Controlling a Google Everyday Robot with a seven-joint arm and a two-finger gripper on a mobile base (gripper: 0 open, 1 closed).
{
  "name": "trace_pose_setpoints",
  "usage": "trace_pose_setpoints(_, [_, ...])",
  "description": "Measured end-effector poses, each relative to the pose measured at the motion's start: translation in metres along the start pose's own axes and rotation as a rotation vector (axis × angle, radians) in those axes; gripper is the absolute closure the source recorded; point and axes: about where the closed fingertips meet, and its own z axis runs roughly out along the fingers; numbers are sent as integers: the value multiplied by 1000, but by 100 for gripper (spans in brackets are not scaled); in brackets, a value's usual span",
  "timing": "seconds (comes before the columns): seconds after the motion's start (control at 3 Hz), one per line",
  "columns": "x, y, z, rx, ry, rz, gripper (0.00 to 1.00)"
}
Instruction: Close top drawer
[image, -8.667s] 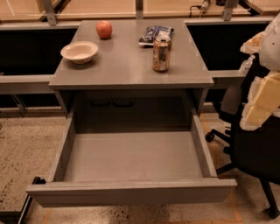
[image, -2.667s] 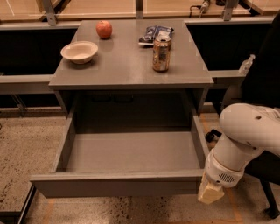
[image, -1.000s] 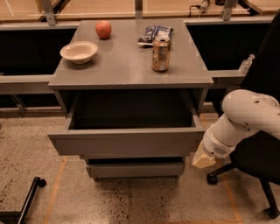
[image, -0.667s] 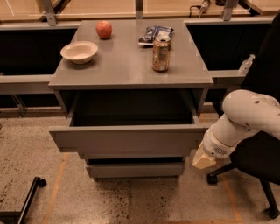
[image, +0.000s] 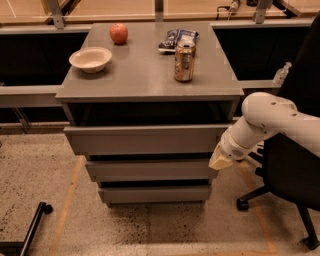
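Observation:
The top drawer (image: 145, 139) is a wide matte grey front under the cabinet top. It stands out only a little from the cabinet, with a dark gap above it. Two shorter grey drawer fronts sit below it. My gripper (image: 220, 160) is at the end of the white arm, low at the drawer's right end, against the right edge of the drawer fronts.
On the grey cabinet top (image: 145, 75) stand a white bowl (image: 90, 59), a red apple (image: 118, 33), a drink can (image: 184, 60) and a snack bag (image: 177, 39). A black office chair (image: 295, 170) is at the right. A black wheeled leg (image: 30, 227) lies at the lower left.
The top drawer has slid further in toward the cabinet. My arm and gripper have followed it inward at its right end.

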Motion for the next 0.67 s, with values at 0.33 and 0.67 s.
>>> trace_pose_setpoints(0.33, [0,0,0,0,0,0,100])
trace_pose_setpoints(0.67, [-10,-21,13,27,-18,-30,100])
